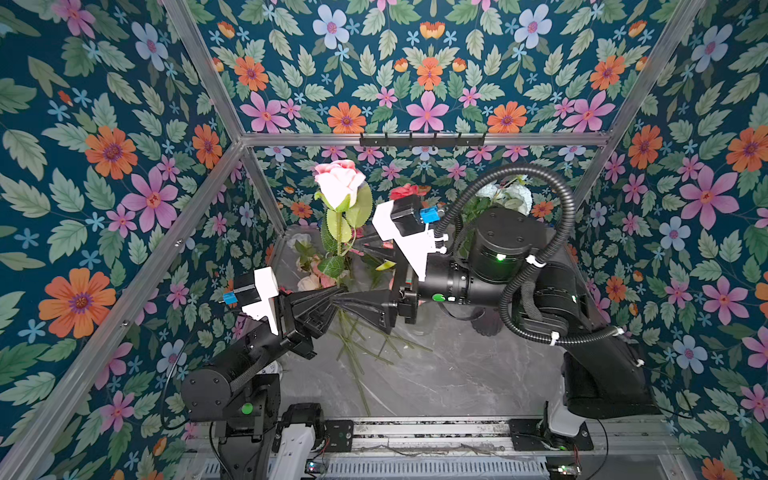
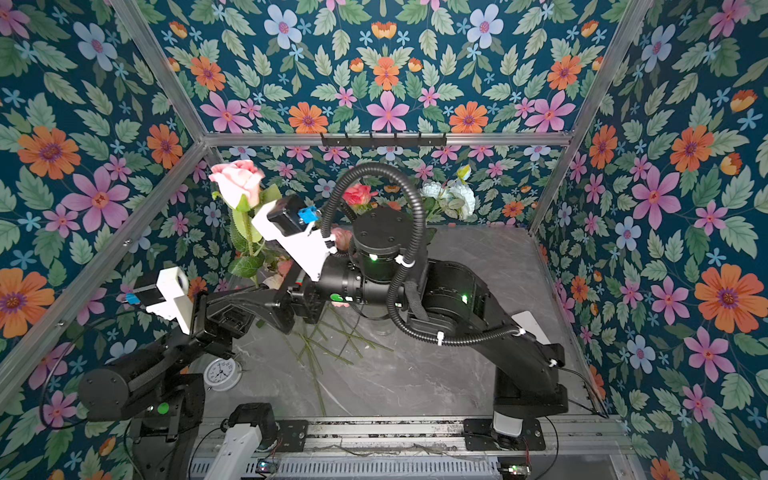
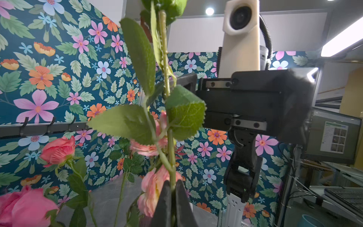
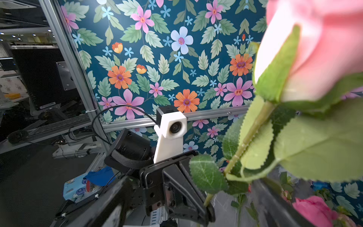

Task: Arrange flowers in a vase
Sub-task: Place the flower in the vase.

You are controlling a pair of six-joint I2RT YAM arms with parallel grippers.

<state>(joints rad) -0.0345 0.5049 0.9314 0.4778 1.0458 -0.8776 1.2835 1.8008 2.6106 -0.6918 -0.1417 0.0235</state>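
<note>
A pale pink rose stands upright in the air at the back left. My left gripper is shut on its green stem, low down below the leaves. My right gripper is open, its jaws spread wide on either side of that stem and of the left fingertips, touching neither. Several loose flowers lie on the table beneath, their stems fanned toward the front. A red rose and white blooms stand behind my right arm. The vase is hidden by that arm.
The grey marbled table top lies inside an aluminium frame with flowered walls. A small white clock sits by the left arm's base. A black hook rail runs along the back bar. The right arm's cable hose loops high.
</note>
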